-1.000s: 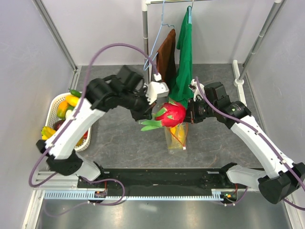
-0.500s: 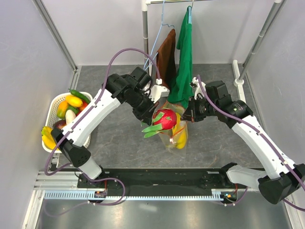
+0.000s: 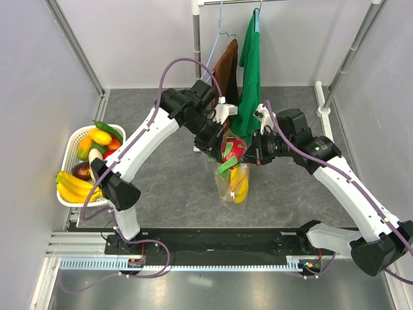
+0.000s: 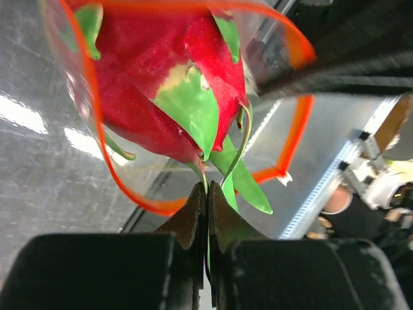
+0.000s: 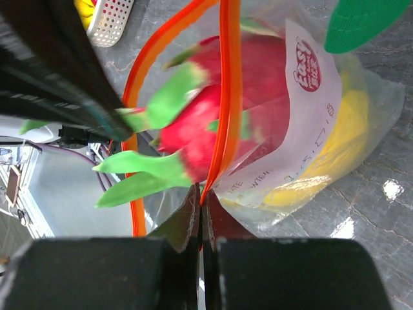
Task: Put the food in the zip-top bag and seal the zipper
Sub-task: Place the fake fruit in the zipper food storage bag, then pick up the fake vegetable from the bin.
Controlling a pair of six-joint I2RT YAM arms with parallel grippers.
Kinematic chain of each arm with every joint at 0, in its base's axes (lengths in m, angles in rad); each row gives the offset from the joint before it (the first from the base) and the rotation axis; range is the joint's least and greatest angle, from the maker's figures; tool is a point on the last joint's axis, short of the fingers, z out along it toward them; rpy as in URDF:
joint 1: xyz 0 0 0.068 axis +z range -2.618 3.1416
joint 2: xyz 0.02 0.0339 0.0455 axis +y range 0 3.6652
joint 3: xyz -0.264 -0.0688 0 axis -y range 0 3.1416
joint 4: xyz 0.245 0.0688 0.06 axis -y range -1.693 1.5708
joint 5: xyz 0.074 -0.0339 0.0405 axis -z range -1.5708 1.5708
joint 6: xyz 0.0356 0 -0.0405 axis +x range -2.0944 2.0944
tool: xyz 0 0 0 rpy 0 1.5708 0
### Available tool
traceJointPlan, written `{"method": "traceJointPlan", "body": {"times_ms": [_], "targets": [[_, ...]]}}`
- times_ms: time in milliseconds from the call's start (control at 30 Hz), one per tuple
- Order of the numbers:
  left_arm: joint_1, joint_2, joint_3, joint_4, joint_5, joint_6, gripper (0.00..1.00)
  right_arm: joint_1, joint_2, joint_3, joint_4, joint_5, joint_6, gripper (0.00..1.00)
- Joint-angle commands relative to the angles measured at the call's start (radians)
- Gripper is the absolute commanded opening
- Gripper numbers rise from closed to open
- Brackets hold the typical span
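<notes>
A: State of the left pincer (image 4: pixel 206 194)?

B: Clenched, pinching a thin green leaf of the dragon fruit (image 4: pixel 161 84) just above the zip-top bag (image 5: pixel 303 129).

A: And the right pincer (image 5: pixel 199 194)?

B: Clenched too, gripping the zipper (image 5: pixel 227 77) at the bag's rim and holding the mouth up and open in a wide orange loop.

A: Position of the fruit against the bag?

B: Sitting in the bag's mouth, red body ringed by the orange strip, green leaves poking out over the rim on the left-arm side. Cannot tell how deep inside.

A: Anything at the end of the strip?

B: A small white slider (image 4: pixel 282 175) at one corner of the loop.

A: Inside the bag?

B: A yellow piece (image 3: pixel 240 183) low down, pressed against the clear wall behind the white label.

A: Beneath the bag?

B: Grey bench (image 3: pixel 168 187), clear of the bag's bottom.

A: Remaining food?

B: Well apart from the bag, on the left arm's side: a white basket (image 3: pixel 73 139) with a yellow banana bunch (image 3: pixel 72 186) at its near end and mixed yellow, red and green pieces further back.

A: Beyond the bag?

B: A green cloth (image 3: pixel 248 77) and a brown cloth (image 3: pixel 226 74) hanging from a rail.
</notes>
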Motion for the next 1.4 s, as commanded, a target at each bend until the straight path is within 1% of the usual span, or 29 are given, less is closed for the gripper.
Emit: {"method": "traceJointPlan", "body": {"times_ms": [0,33,67,133,167,200,233,267,300,333,400,433,467,533,567,600,633,700,733,800,833,867,900,933,1000,1033,1067,1200,1367], "targets": [[0.021,0.037,0.112,-0.031,0.084,-0.123,0.05,0.006,0.0,0.002,0.054,-0.038,0.013,0.0],[0.019,0.042,0.12,-0.027,0.108,-0.126,0.06,0.007,0.002,0.002,0.057,-0.04,0.017,0.0],[0.019,0.043,0.115,-0.01,0.119,-0.132,0.16,0.006,0.005,0.002,0.058,-0.037,0.017,0.0],[0.021,0.024,0.088,0.022,0.121,-0.132,0.56,0.006,0.008,0.007,0.052,-0.032,0.013,0.0],[0.019,0.004,0.036,0.08,0.11,-0.129,0.88,0.006,0.008,0.01,0.052,-0.031,0.013,0.0],[0.021,-0.054,0.003,0.11,0.105,-0.106,0.99,0.004,0.008,0.013,0.048,-0.031,0.013,0.0],[0.021,-0.088,-0.029,0.143,0.11,-0.084,1.0,0.005,0.008,0.013,0.038,-0.031,0.01,0.0],[0.021,-0.119,-0.084,0.172,0.111,-0.022,1.0,0.004,0.002,0.011,0.035,-0.029,0.008,0.0],[0.022,-0.194,-0.107,0.218,0.105,0.017,1.0,0.002,-0.003,0.007,0.031,-0.031,0.007,0.0],[0.022,-0.228,-0.132,0.243,0.043,0.034,1.0,0.001,-0.007,0.002,0.029,-0.031,0.004,0.0],[0.082,-0.336,-0.215,0.298,0.039,0.055,1.0,-0.004,-0.024,-0.01,0.026,-0.037,0.004,0.0],[0.12,-0.367,-0.23,0.298,0.047,0.066,1.0,-0.005,-0.034,-0.013,0.022,-0.037,0.004,0.0],[0.207,-0.392,-0.251,0.297,0.051,0.087,1.0,-0.013,-0.038,-0.018,0.02,-0.037,0.005,0.0],[0.309,-0.465,-0.268,0.268,0.055,0.175,1.0,-0.017,-0.053,-0.016,0.014,-0.04,0.004,0.0],[0.394,-0.486,-0.3,0.257,0.021,0.231,1.0,-0.022,-0.055,-0.01,0.012,-0.037,0.002,0.0],[0.421,-0.502,-0.311,0.215,-0.101,0.261,1.0,-0.024,-0.06,-0.004,0.005,-0.028,0.001,0.0],[0.487,-0.521,-0.336,0.197,-0.147,0.293,0.97,-0.024,-0.061,0.002,-0.003,-0.017,-0.004,0.0],[0.585,-0.545,-0.382,0.187,-0.212,0.395,0.98,-0.025,-0.061,0.013,-0.018,0.007,-0.021,0.0],[0.684,-0.546,-0.421,0.182,-0.235,0.431,0.98,-0.027,-0.06,0.013,-0.024,0.026,-0.024,0.0],[0.795,-0.524,-0.455,0.183,-0.281,0.541,0.97,-0.025,-0.058,0.001,-0.025,0.037,-0.027,0.0],[0.882,-0.503,-0.48,0.202,-0.297,0.573,0.95,-0.025,-0.06,-0.012,-0.023,0.043,-0.027,0.0],[0.921,-0.465,-0.488,0.212,-0.313,0.618,0.94,-0.025,-0.06,-0.016,-0.021,0.044,-0.027,0.0],[0.961,-0.432,-0.491,0.225,-0.347,0.627,0.91,-0.025,-0.064,-0.022,-0.018,0.044,-0.029,0.0],[1.037,-0.403,-0.485,0.245,-0.356,0.628,0.87,-0.025,-0.069,-0.03,-0.018,0.047,-0.03,0.0],[1.114,-0.314,-0.471,0.262,-0.361,0.609,0.84,-0.025,-0.08,-0.035,-0.023,0.047,-0.033,0.0],[1.171,-0.288,-0.463,0.266,-0.364,0.592,0.81,-0.025,-0.081,-0.036,-0.023,0.046,-0.035,0.0],[1.199,-0.239,-0.465,0.28,-0.361,0.583,0.8,-0.025,-0.083,-0.036,-0.026,0.044,-0.035,0.0],[1.292,-0.171,-0.523,0.338,-0.306,0.592,0.79,-0.024,-0.066,-0.026,-0.04,0.047,-0.035,0.0],[1.306,-0.139,-0.617,0.447,-0.312,0.65,0.79,-0.033,-0.049,-0.006,-0.038,0.057,-0.039,0.0]]}}
